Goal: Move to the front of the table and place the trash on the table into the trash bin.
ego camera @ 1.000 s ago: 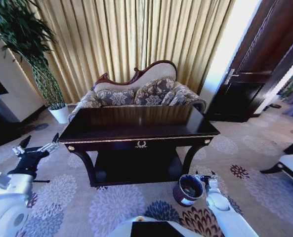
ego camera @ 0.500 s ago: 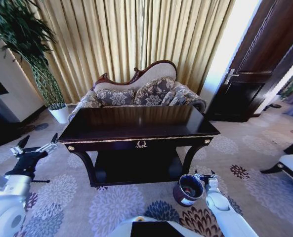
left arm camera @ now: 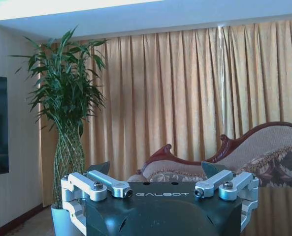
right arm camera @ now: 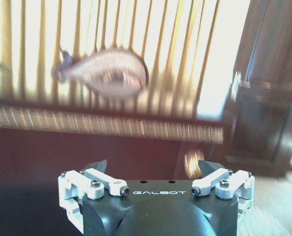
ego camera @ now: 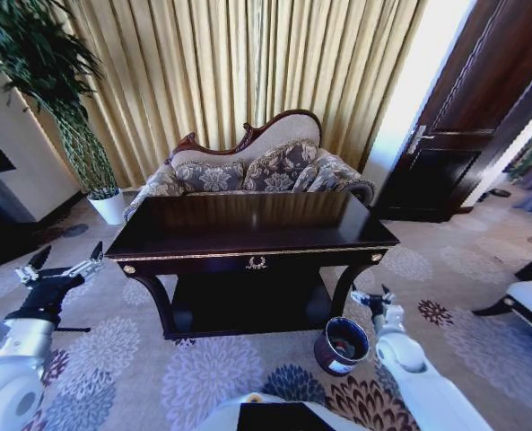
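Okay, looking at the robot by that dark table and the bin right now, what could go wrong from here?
The right hand hangs open close beside the table leg and just above the trash bin; a careless swing could knock either. The bin stands upright, but a nudge might tip it and spill what's inside.

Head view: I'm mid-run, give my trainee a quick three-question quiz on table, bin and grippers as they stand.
1. True or false: bottles and wrappers lie on the table top.
2. The trash bin stands: A) on the lower shelf, B) on the carpet by the table's front right leg, C) beside the plant pot.
3. Fill in: the right gripper is ____ the bin, fingers spread; the left gripper is out to the table's left, open.

Key: 1 false; 2 B; 3 above.
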Robot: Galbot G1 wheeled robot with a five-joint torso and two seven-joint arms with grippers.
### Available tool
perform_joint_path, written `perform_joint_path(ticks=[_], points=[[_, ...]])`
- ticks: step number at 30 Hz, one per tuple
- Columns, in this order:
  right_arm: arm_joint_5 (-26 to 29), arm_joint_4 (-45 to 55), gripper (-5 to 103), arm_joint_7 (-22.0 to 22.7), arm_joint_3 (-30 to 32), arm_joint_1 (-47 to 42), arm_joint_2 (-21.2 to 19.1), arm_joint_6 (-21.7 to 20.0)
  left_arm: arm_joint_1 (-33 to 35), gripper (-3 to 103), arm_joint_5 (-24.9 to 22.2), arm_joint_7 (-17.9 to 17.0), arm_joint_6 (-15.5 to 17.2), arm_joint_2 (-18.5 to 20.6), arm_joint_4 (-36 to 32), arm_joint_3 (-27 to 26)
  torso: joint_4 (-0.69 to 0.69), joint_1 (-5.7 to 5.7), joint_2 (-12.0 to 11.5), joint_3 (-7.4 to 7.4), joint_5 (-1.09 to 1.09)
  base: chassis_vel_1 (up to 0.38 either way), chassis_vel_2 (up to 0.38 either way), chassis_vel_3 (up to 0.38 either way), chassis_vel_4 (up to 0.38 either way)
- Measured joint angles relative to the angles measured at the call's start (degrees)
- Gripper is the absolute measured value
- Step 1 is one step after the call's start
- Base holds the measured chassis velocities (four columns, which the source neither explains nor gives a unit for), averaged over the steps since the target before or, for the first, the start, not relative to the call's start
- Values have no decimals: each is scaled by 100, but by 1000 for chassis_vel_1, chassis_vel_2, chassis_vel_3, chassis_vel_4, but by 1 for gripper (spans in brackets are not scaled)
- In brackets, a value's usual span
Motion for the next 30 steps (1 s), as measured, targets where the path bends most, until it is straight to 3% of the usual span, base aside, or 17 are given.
perform_joint_path(ticks=[6, 10, 19, 30], points=[[609, 1347, 100, 104, 245, -438, -175, -287, 87, 100, -44, 23, -266, -12, 96, -94, -2, 0, 0, 0, -1, 0, 0, 0, 0], [1093, 2380, 100, 119, 377, -582, -267, -803, 224, 100, -218, 199, -310, 3, 69, -360, 0, 0, 0, -1, -1, 0, 0, 0, 0], [1067, 3121, 100, 158, 319, -623, -333, -1121, 384, 100, -574, 395, -278, 73, -127, -679, 0, 0, 0, 0, 1, 0, 0, 0, 0], [1047, 3284, 100, 258, 346, -680, -398, -1200, 348, 100, -731, 428, -43, 50, -237, -652, -1, 0, 0, 0, 1, 0, 0, 0, 0]])
